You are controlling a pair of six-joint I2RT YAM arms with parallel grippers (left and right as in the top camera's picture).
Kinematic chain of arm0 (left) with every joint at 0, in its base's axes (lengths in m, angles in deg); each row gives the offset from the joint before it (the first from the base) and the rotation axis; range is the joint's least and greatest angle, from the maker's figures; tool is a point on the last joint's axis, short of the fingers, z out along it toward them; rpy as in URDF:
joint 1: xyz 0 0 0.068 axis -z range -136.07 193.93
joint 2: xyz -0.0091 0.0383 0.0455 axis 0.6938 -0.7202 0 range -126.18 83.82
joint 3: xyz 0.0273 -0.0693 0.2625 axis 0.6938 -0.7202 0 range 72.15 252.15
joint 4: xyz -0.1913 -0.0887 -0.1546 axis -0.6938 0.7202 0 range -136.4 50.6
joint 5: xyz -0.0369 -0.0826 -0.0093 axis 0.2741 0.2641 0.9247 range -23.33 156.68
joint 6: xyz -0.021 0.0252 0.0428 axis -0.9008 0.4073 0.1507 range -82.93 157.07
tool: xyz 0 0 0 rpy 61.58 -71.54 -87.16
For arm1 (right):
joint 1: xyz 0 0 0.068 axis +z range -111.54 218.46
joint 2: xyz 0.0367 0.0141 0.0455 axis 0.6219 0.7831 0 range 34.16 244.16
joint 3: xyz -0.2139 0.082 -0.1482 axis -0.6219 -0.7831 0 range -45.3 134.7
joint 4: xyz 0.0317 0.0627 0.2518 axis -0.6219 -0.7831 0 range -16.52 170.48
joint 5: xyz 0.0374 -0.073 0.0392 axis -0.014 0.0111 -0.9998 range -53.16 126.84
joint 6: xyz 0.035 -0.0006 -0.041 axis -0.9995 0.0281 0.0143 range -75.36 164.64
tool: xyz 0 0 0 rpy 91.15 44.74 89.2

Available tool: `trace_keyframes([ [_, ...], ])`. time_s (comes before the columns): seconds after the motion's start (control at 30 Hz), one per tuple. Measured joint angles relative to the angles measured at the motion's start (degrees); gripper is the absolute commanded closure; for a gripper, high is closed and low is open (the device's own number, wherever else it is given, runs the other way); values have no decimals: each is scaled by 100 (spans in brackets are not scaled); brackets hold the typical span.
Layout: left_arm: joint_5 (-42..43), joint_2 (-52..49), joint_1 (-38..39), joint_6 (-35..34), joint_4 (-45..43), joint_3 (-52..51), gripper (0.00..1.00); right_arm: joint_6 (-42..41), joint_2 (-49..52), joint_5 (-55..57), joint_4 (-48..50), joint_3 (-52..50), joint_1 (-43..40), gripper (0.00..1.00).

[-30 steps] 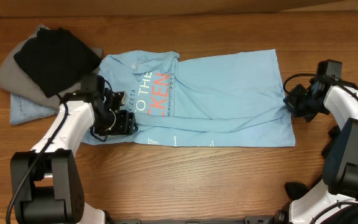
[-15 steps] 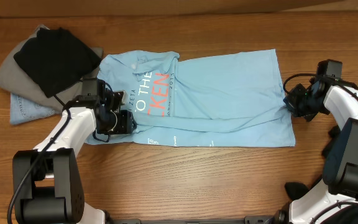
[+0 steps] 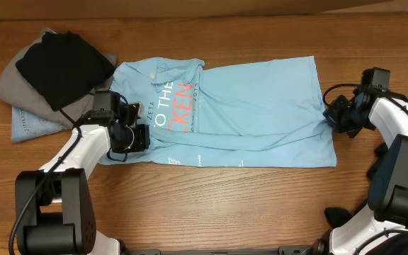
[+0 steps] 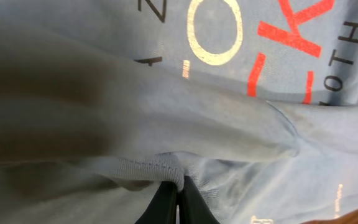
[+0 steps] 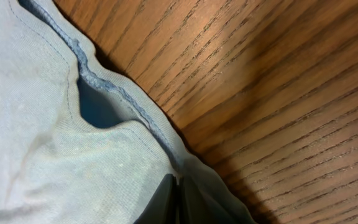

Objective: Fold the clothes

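A black garment [image 3: 64,65] tops a grey garment [image 3: 9,85] and a denim-blue garment [image 3: 32,126] on the wooden table [image 3: 261,205].

The light blue T-shirt [image 3: 261,99] lies on the tabletop [image 3: 225,205], stretched sideways and partly folded lengthwise, with mild wrinkles. Its white and orange-red lettering faces up toward the tabletop's left end, and its hem lies toward the right end.

My left gripper [image 3: 134,134] and right gripper [image 3: 333,115] are both clamped tight on the T-shirt [image 3: 261,99], arms bent inward.
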Motion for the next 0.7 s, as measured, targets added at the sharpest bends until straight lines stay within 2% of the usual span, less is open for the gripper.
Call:
trace_keyframes([
  [0.17,262,0,-20,-98,87,337,96,-2,0,0,15,0,0,96],
  [0.37,295,0,-44,-103,-352,684,96,-2,0,0,48,0,2,96],
  [0.57,271,0,-39,-160,-551,686,83,0,0,0,59,0,0,96],
  [0.63,267,0,-31,-179,-667,686,72,0,0,0,59,0,2,96],
  [0.7,267,0,-28,-210,-719,691,66,0,0,-2,61,0,2,96],
])
